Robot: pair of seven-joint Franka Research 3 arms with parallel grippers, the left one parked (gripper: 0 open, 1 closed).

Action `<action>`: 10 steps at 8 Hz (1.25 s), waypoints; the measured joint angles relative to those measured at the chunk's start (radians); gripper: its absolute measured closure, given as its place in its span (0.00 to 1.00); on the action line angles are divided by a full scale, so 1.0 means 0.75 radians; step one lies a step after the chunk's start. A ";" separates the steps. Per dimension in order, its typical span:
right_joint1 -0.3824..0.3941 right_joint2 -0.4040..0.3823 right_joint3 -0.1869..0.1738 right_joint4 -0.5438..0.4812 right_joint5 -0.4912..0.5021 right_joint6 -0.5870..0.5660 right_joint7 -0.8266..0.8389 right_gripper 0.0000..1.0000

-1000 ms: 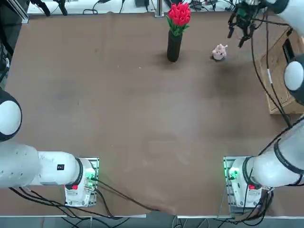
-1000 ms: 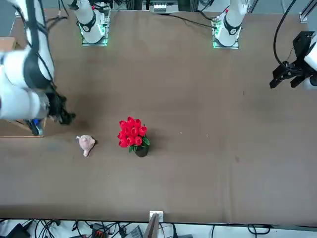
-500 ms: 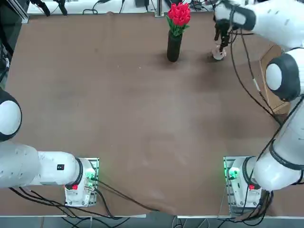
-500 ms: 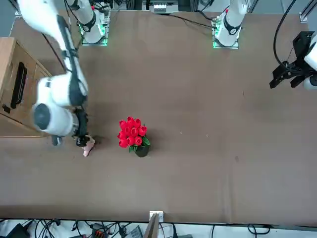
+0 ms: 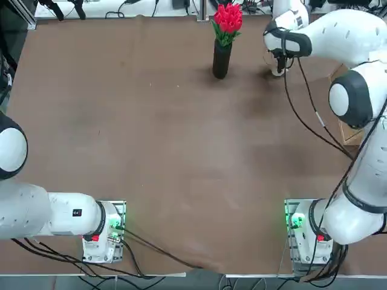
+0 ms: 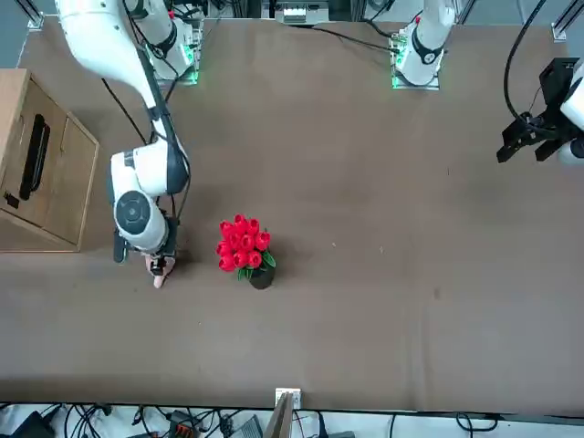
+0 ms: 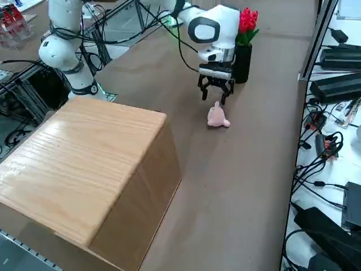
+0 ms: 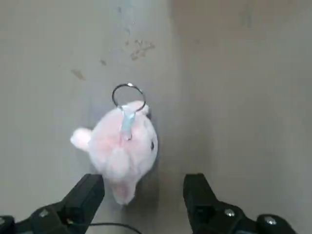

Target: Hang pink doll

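right wrist view: pink doll point(image 8: 124, 148), plush, ring-topped

Soft plush, bare metal, pale wood

My pink doll point(image 8: 124, 146) looks like fuzzy, matt plush, with a thin, shiny metal ring point(image 8: 128, 86) on it. The worktop point(image 5: 163, 151) is smooth, with a dull sheen. The cabinet point(image 7: 84, 164) is pale grained wood, its top lightly glossy. My end effector point(image 8: 144, 200) has matt black fingers carrying shiny metal screws point(image 8: 229, 212). The vase point(image 5: 221, 59) looks smooth and dark.
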 joint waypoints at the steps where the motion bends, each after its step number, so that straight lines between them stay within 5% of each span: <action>1: 0.000 0.016 -0.001 0.000 -0.002 0.046 0.031 0.01; 7: 0.000 0.052 -0.002 -0.022 -0.002 0.161 0.071 0.08; 8: 0.000 0.056 -0.002 -0.035 -0.002 0.189 0.076 0.15; 10: 0.000 0.061 -0.002 -0.049 -0.002 0.224 0.098 0.49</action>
